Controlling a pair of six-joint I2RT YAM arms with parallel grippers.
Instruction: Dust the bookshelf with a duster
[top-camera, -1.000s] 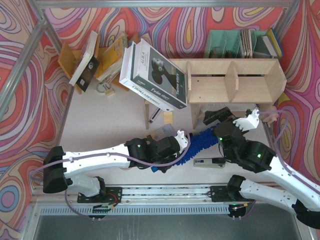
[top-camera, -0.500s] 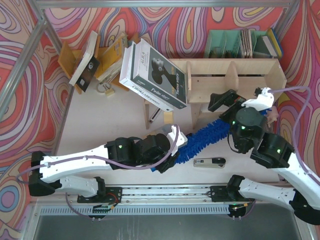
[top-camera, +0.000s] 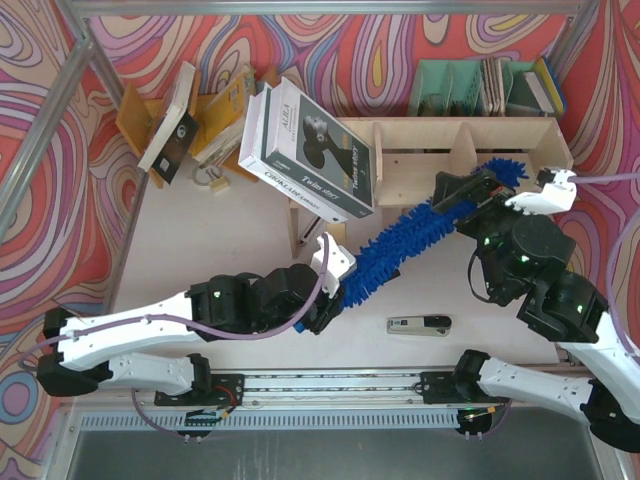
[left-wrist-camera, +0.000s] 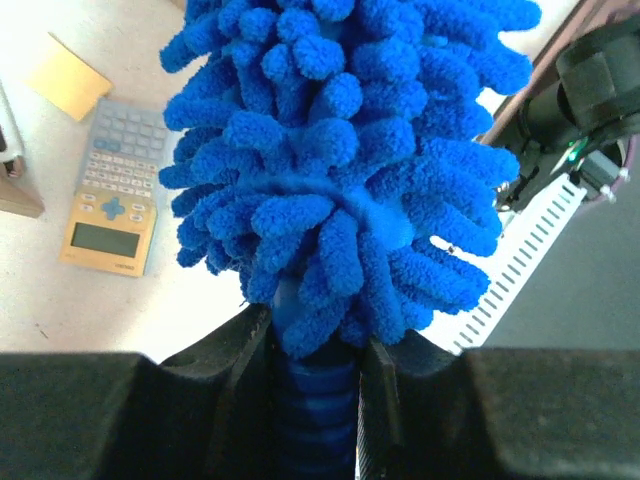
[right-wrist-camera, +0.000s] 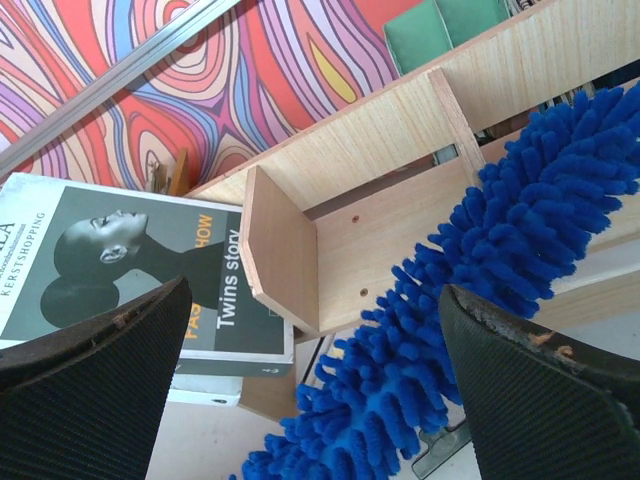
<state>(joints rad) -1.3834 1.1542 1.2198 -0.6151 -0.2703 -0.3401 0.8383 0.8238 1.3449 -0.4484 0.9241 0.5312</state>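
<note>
The bookshelf (top-camera: 470, 165), light plywood with upright dividers, stands at the back right. It also shows in the right wrist view (right-wrist-camera: 390, 230). The blue fluffy duster (top-camera: 420, 225) runs diagonally from the table's middle up to the shelf. Its tip lies against the shelf's front near the right compartment. My left gripper (top-camera: 335, 278) is shut on the duster's ribbed blue handle (left-wrist-camera: 318, 400), with the strands (left-wrist-camera: 340, 150) fanning out just ahead of the fingers. My right gripper (top-camera: 468, 192) is open and empty above the duster's upper part (right-wrist-camera: 470, 300), in front of the shelf.
A large "Twins story" book (top-camera: 310, 150) leans on the shelf's left end. The green file organizer (top-camera: 450, 85) stands behind the shelf. A book stand with books (top-camera: 200, 110) is back left. A grey tool (top-camera: 420, 323) and a yellow calculator (left-wrist-camera: 110, 190) lie on the table.
My left gripper has swung the duster up and right, so its tip now reaches the shelf. My right gripper has moved back towards the shelf and stays open.
</note>
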